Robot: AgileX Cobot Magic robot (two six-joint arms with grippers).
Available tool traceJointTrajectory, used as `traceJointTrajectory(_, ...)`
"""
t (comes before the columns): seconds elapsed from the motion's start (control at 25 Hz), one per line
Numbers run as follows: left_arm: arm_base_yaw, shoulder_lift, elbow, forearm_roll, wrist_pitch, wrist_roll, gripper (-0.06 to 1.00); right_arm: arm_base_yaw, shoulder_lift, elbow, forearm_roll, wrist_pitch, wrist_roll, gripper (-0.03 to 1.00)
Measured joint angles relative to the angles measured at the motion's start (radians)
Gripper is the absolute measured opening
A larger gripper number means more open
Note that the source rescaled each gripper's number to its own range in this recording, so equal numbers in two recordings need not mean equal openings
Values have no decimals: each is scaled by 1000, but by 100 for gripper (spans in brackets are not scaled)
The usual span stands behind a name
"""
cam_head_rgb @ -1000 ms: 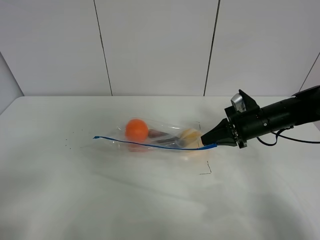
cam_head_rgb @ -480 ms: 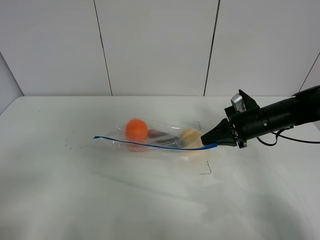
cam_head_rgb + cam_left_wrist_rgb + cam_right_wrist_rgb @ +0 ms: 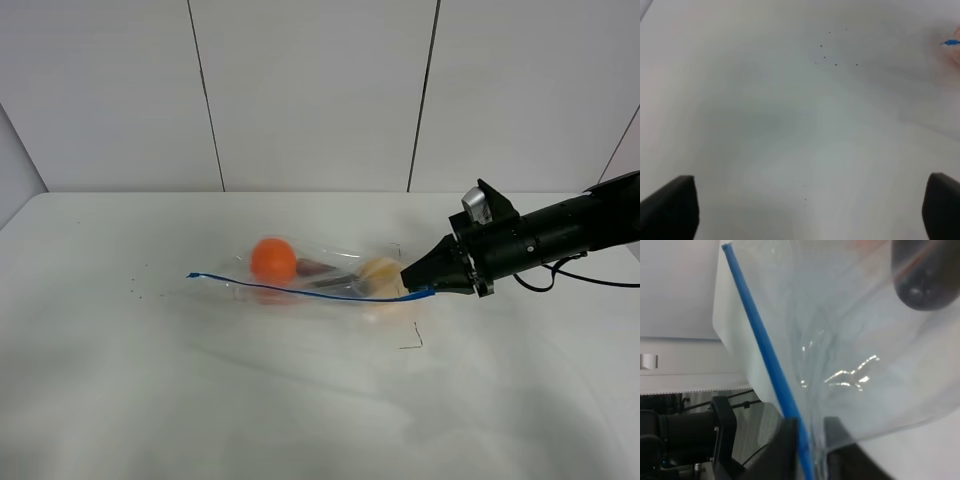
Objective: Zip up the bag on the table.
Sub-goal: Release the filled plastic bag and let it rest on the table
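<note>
The clear bag (image 3: 330, 275) lies on the white table (image 3: 200, 400) with an orange (image 3: 272, 259), a dark eggplant (image 3: 325, 270) and a yellow pear (image 3: 380, 272) inside. Its blue zip strip (image 3: 300, 291) runs along the near edge. My right gripper (image 3: 412, 283) is at the strip's right end. In the right wrist view the strip (image 3: 762, 340) passes between the fingers (image 3: 785, 440), which stand slightly apart around it. My left gripper (image 3: 810, 210) is open over bare table, with the strip's left tip (image 3: 951, 43) at the frame edge.
A small black corner mark (image 3: 415, 342) is drawn on the table in front of the bag. Tiny dark specks (image 3: 135, 290) dot the table to the bag's left. Grey wall panels stand behind the table's far edge.
The right gripper's jaws have parted a little and the strip's right end has sagged slightly. The arms and the bag have stayed in place.
</note>
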Motion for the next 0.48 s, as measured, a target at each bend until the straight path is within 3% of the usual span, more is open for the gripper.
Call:
traceJointTrajectory(0.08, 0, 0, 0, 0, 0, 0, 100, 0, 0, 0, 5, 0, 0, 69)
traceJointTrajectory(0.16, 0, 0, 0, 0, 0, 0, 100, 0, 0, 0, 12, 1, 0, 88)
traceJointTrajectory(0.28, 0, 0, 0, 0, 0, 1, 100, 0, 0, 0, 14, 1, 8, 97)
traceJointTrajectory(0.48, 0, 0, 0, 0, 0, 1, 100, 0, 0, 0, 7, -11, 20, 100)
